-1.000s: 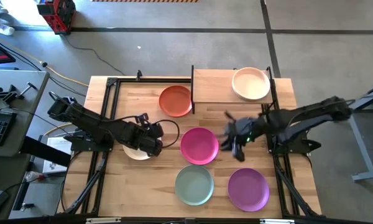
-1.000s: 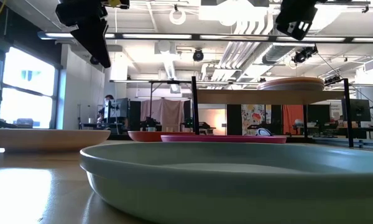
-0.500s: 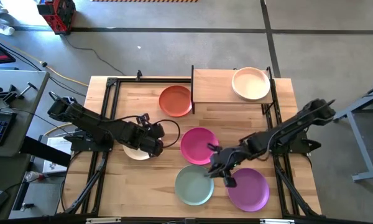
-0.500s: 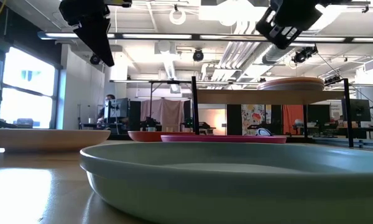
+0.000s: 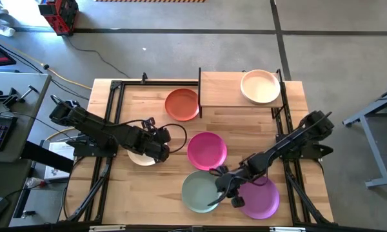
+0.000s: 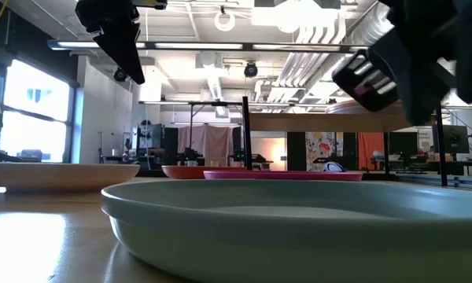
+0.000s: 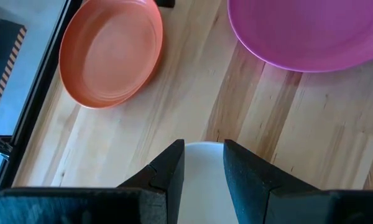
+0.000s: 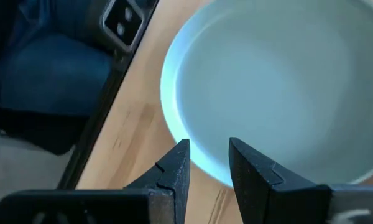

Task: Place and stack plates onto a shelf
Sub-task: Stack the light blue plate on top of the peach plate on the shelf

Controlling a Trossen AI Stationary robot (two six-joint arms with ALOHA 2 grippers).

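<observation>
Now I have the right claw [image 5: 222,191] over the near edge of the pale green plate [image 5: 200,191], fingers a narrow gap apart and holding nothing. My left claw [image 5: 160,143] hangs above the cream plate [image 5: 140,158], also narrowly parted and empty. Another cream plate [image 5: 260,86] sits on the shelf [image 5: 220,90]; the magenta plate [image 5: 206,150] lies mid-tabletop.

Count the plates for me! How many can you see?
6: a cream plate on the shelf; on the table, orange-red, magenta, pale green, purple, and an off-white plate half under the left gripper. Stacked ones may hide more.
</observation>
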